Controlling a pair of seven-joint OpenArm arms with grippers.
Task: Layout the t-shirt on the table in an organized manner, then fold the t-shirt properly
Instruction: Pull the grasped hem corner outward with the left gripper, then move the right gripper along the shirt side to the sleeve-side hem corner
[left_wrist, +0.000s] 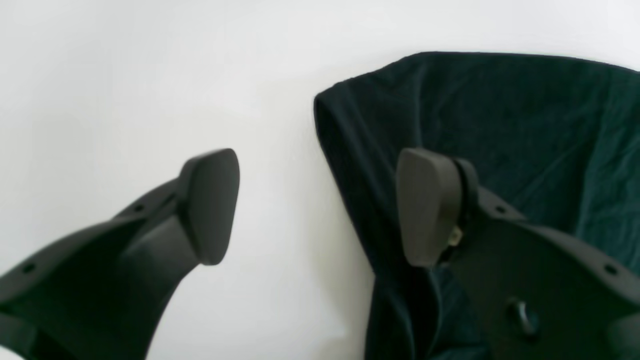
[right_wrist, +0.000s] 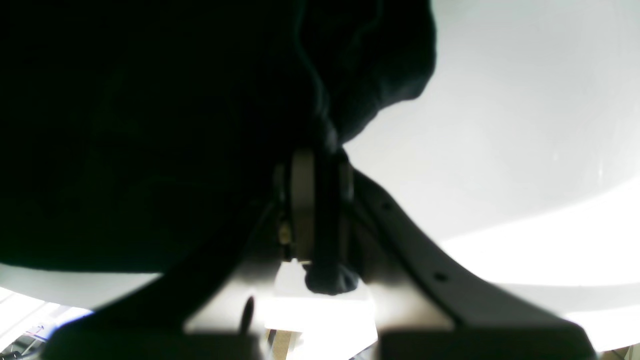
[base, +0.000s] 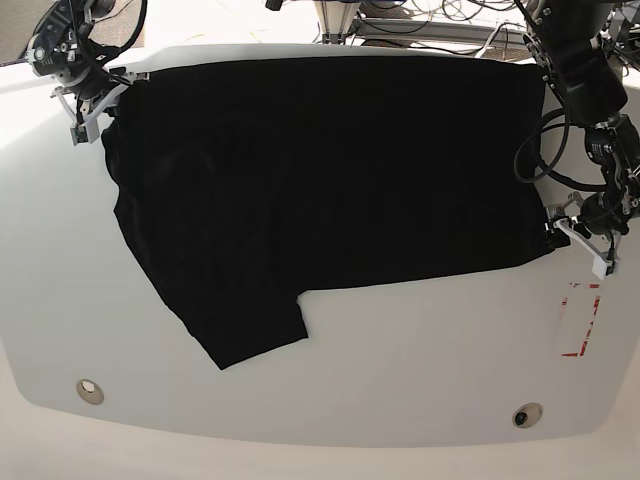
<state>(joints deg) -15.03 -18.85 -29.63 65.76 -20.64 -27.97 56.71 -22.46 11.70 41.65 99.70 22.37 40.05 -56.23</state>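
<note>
Left end effector (left_wrist: 317, 207) agape beside t-shirt (base: 330, 190) corner; right end effector (right_wrist: 320, 200) clamped on cloth.

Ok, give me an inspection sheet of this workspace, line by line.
Surface: white table, glossy, with two round metal fittings near its front edge and a red rectangle mark at one side.
Job's things: black t-shirt spread flat, one sleeve pointing toward the front edge.
Clutter: nothing seen.
Grippers: left gripper open over the shirt's edge, one finger above bare table, one above cloth; right gripper shut on the t-shirt at the far corner.
Cables: black cables looping along the left arm.
Surroundings: more wires and metal framing behind the table, too small to tell.
</note>
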